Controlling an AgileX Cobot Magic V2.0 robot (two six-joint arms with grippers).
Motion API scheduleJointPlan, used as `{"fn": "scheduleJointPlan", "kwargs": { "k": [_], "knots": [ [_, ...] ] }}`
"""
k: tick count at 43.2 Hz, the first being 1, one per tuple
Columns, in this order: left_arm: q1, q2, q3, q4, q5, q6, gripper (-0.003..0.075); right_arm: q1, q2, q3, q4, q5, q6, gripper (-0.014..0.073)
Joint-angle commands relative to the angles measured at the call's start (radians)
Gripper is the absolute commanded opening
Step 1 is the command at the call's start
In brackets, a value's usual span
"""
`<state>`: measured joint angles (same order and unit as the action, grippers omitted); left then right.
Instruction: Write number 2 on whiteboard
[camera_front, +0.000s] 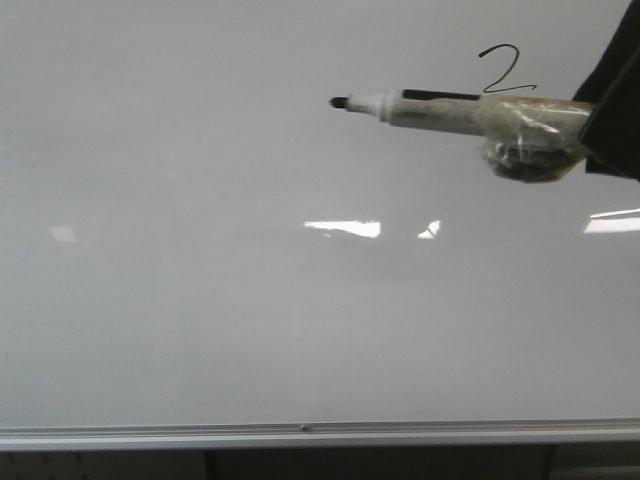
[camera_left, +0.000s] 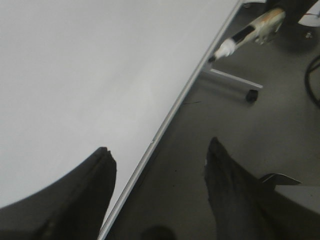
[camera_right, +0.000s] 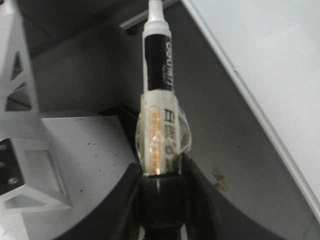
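Observation:
A thin black hand-drawn number 2 stands on the glossy whiteboard at the upper right of the front view. Just below it a white marker with a black tip pointing left hangs in front of the board, its taped rear end held by my right gripper, which is shut on it. In the right wrist view the marker sticks out from between the fingers. My left gripper is open and holds nothing, over the board's silver rail.
The silver bottom rail runs along the lower edge of the front view. Bright light reflections lie on the board. A wheeled stand leg is on the dark floor beside the board. A white machine base is near my right gripper.

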<state>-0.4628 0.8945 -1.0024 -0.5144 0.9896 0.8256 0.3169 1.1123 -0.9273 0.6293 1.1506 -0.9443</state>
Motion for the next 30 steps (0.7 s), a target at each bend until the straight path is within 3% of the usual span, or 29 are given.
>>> {"fn": "scheduleJointPlan", "kwargs": {
  "k": [1,8,15,22,30],
  "knots": [
    [-0.102,-0.002,-0.037,-0.047,-0.034,0.03,0.0387,0.049,-0.022,-0.034,0.113,0.033,-0.07,0.0036],
    [-0.272,0.048,-0.037,-0.048,-0.034,0.03,0.0389,0.095,-0.022,-0.034,0.209,0.065,-0.138,0.0036],
    [-0.377,0.147,-0.044,-0.048,-0.041,0.03,0.0417,0.101,-0.022,-0.034,0.23,0.097,-0.15,0.0036],
    [-0.398,0.255,-0.118,-0.05,-0.027,0.028,0.0501,0.101,-0.022,-0.034,0.23,0.108,-0.152,0.0036],
    [-0.398,0.359,-0.207,-0.048,0.025,0.028,0.0505,0.101,-0.022,-0.034,0.23,0.109,-0.152,0.0036]
  ]
}}
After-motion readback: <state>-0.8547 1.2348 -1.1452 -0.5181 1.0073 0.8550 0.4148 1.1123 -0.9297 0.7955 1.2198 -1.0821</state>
